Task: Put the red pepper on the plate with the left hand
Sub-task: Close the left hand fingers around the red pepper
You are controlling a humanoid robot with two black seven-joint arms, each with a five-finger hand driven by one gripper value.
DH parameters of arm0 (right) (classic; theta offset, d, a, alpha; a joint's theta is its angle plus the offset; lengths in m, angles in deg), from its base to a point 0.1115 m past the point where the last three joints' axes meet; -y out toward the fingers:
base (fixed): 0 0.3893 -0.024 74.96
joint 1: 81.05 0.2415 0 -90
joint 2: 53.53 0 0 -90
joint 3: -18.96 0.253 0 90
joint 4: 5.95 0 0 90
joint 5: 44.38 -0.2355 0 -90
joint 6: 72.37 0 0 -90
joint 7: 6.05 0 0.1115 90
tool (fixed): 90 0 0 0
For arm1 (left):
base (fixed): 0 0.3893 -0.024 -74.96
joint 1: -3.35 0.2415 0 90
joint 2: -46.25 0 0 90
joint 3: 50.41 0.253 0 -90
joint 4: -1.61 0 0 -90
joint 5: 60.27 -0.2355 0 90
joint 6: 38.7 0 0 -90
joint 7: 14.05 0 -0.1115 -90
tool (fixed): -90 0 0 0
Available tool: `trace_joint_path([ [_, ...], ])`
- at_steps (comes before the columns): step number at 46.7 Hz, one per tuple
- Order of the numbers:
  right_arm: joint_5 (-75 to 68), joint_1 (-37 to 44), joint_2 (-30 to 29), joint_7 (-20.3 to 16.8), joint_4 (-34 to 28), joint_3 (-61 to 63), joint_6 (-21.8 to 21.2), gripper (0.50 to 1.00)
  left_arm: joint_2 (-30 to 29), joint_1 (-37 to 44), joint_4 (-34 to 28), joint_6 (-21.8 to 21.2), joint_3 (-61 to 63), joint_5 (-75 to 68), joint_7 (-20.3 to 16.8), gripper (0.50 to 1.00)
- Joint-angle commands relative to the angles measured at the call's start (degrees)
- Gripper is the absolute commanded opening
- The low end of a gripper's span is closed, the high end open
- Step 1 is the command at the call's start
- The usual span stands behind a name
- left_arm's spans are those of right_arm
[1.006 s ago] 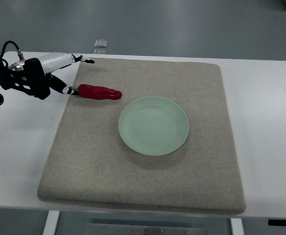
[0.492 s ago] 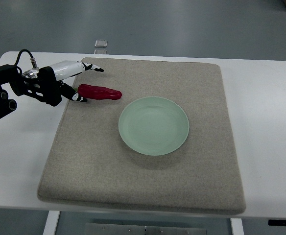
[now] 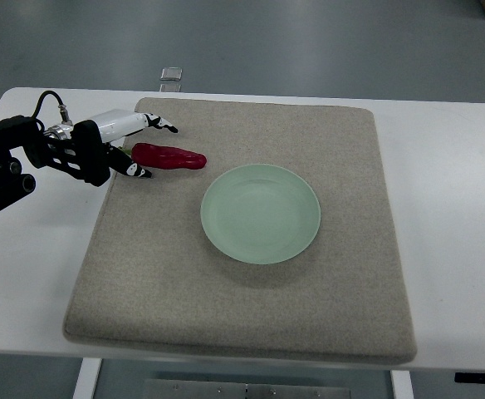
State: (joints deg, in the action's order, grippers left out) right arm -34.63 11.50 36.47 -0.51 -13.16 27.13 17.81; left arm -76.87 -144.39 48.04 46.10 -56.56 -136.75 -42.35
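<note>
**A:** Where is the left hand [image 3: 134, 145] just now?

**B:** At the far left of the grey mat [image 3: 242, 316], with its arm reaching in over the white worktop [image 3: 450, 208]. Its fingers [image 3: 161, 125] are spread and hold nothing. One white finger points out past the far side of the red pepper [image 3: 169, 156], and darker fingertips sit by the stem end on the near side. I cannot tell whether any of them touch it.

**A:** And the pepper itself?

**B:** Lying flat on the mat, directly ahead of the hand, long axis pointing away from it toward the green plate [image 3: 261, 214]. The plate is beyond the pepper's far tip, nearer the robot, close by but apart from it.

**A:** What could go wrong?

**B:** I'd judge the grip the weak point. The pepper is smooth and tapered; if the fingers close only on the thin stem end, it may pivot or droop, or squirt out forward. A push before closing could roll it along the mat.

**A:** Room to move?

**B:** Plenty. Between the hand and the plate there is only the pepper and bare mat. The mat's left edge lies under the wrist, so dragging low risks catching it. The plate's raised rim is the other edge; the pepper must clear it, or it could nudge the plate.
</note>
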Motion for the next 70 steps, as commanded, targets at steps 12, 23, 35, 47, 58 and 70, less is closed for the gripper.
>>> trace_joint_path([
  [12,0.0,0.1,0.0,0.0,0.0,0.0,0.0,0.932,0.7,0.0,-0.4,-0.1,0.1,0.0,0.0,0.780],
  [23,0.0,0.0,0.0,0.0,0.0,0.0,0.0,0.932,1.5,0.0,-1.7,-0.1,0.4,0.0,0.0,0.776],
  [35,0.0,0.0,0.0,0.0,0.0,0.0,0.0,0.932,2.0,0.0,-2.5,-0.2,1.2,0.0,-0.1,0.737],
  [47,0.0,0.0,0.0,0.0,0.0,0.0,0.0,0.932,2.2,0.0,-2.8,-0.2,1.2,0.0,-0.1,0.737],
  [58,0.0,0.0,0.0,0.0,0.0,0.0,0.0,0.932,2.3,0.0,-2.8,-0.2,1.3,0.0,-0.1,0.709],
  [70,0.0,0.0,0.0,0.0,0.0,0.0,0.0,0.932,2.3,0.0,-2.9,-0.2,1.3,0.0,-0.1,0.664],
])
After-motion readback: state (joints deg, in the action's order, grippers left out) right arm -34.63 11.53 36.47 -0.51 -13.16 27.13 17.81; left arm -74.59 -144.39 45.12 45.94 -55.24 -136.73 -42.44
